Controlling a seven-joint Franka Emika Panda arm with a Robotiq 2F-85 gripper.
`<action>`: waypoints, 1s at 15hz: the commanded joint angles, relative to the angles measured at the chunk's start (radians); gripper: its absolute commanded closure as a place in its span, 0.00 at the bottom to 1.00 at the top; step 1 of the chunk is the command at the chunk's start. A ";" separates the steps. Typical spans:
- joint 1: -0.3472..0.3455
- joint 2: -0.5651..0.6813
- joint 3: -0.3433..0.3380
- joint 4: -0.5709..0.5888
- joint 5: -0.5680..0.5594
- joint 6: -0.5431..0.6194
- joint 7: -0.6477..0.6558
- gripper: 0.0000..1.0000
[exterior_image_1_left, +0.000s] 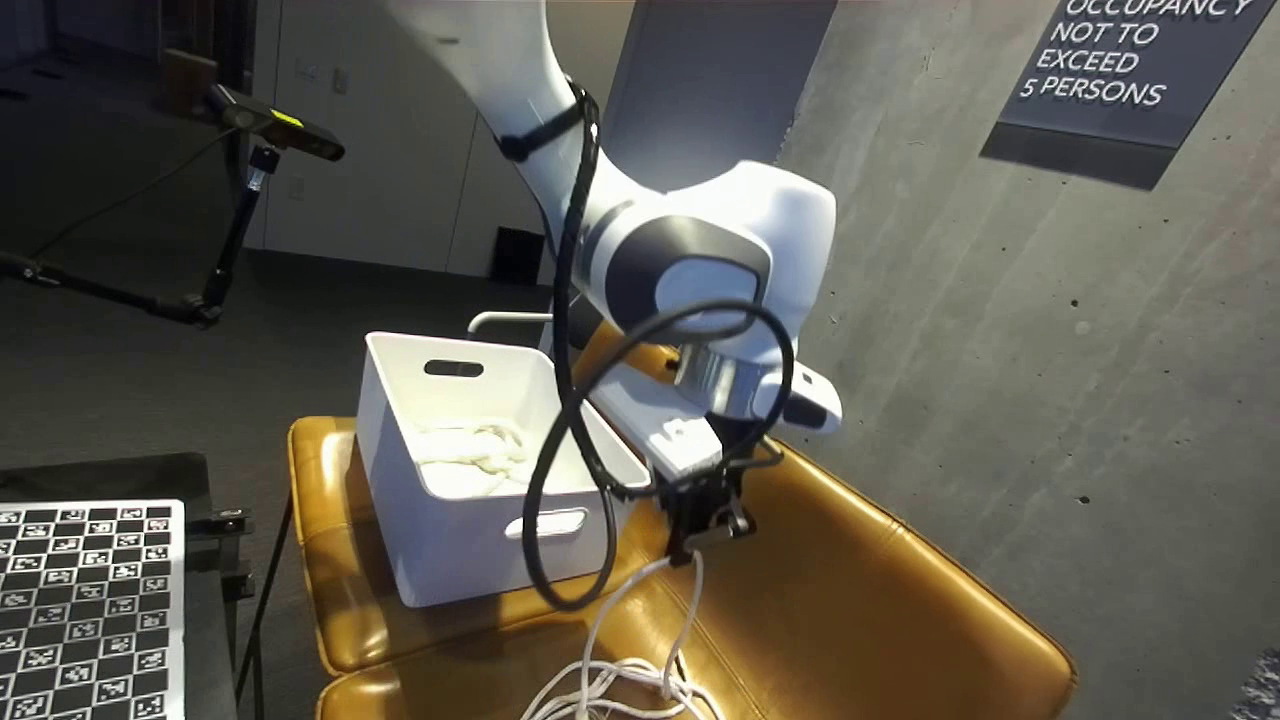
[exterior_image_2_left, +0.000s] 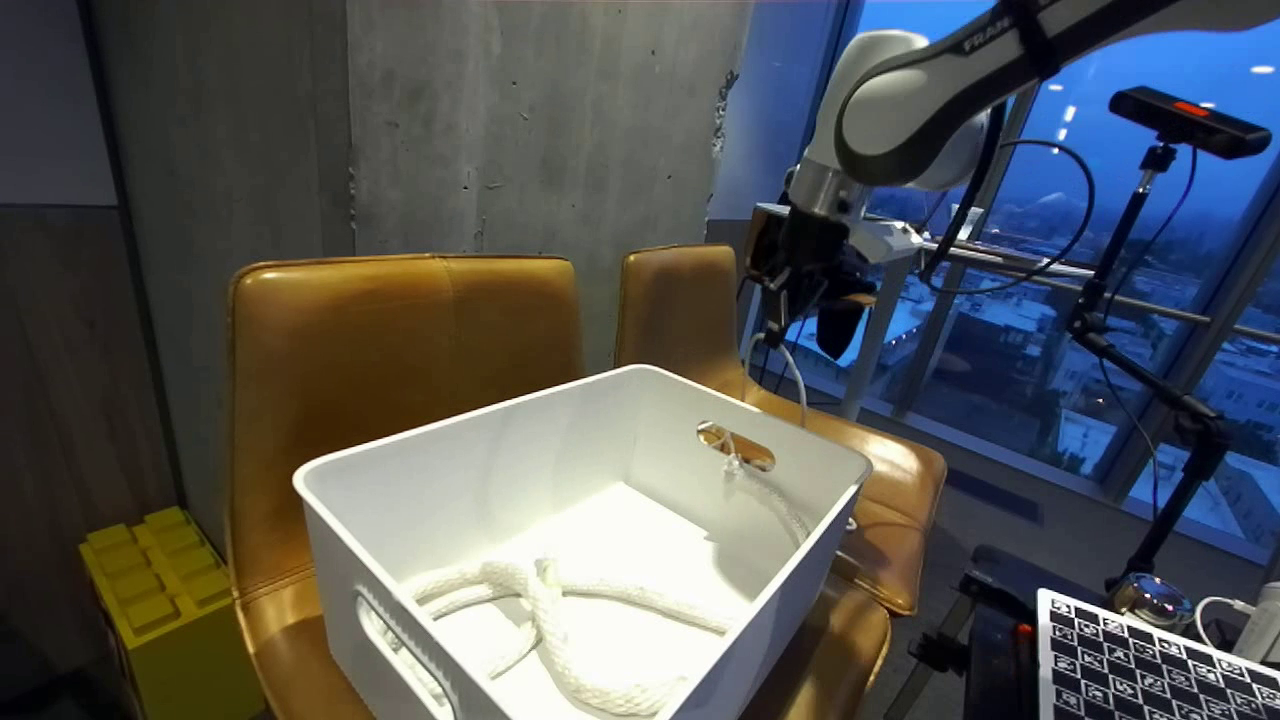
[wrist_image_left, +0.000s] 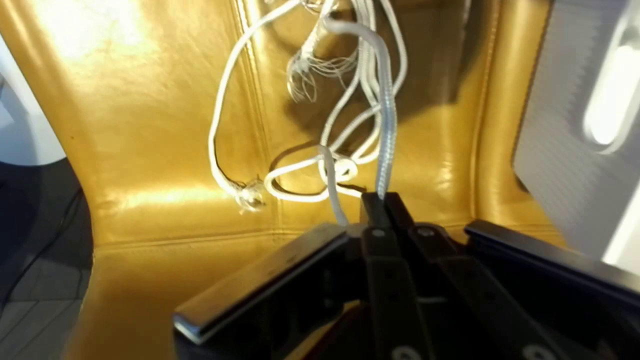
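Note:
My gripper (wrist_image_left: 382, 199) is shut on a thin white cord (wrist_image_left: 387, 105), which leaves the fingertips and drops in a loop. In both exterior views the gripper (exterior_image_1_left: 686, 558) (exterior_image_2_left: 773, 342) hangs above a tan leather seat (exterior_image_1_left: 760, 640), with the cord (exterior_image_2_left: 797, 375) dangling under it. The rest of the cord lies in loose coils on the seat, with frayed ends (wrist_image_left: 250, 195) showing in the wrist view. Beside the gripper stands a white bin (exterior_image_1_left: 480, 560) (exterior_image_2_left: 470, 450). Inside it lies a thicker white rope (exterior_image_2_left: 550, 610). A frayed strand (exterior_image_2_left: 735, 465) rests against its far inner wall.
The bin stands on another tan seat, with a chair back (exterior_image_2_left: 420, 340) behind it. A concrete wall (exterior_image_1_left: 1000, 330) rises close behind the seats. A camera on a stand (exterior_image_1_left: 275, 120) and a checkered board (exterior_image_1_left: 90, 610) are nearby. A yellow block (exterior_image_2_left: 170, 610) sits on the floor.

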 joint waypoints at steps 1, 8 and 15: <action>0.041 -0.187 0.036 -0.079 0.024 -0.065 0.006 0.99; 0.159 -0.371 0.098 -0.060 0.019 -0.168 0.081 0.99; 0.277 -0.443 0.184 -0.021 -0.014 -0.191 0.201 0.99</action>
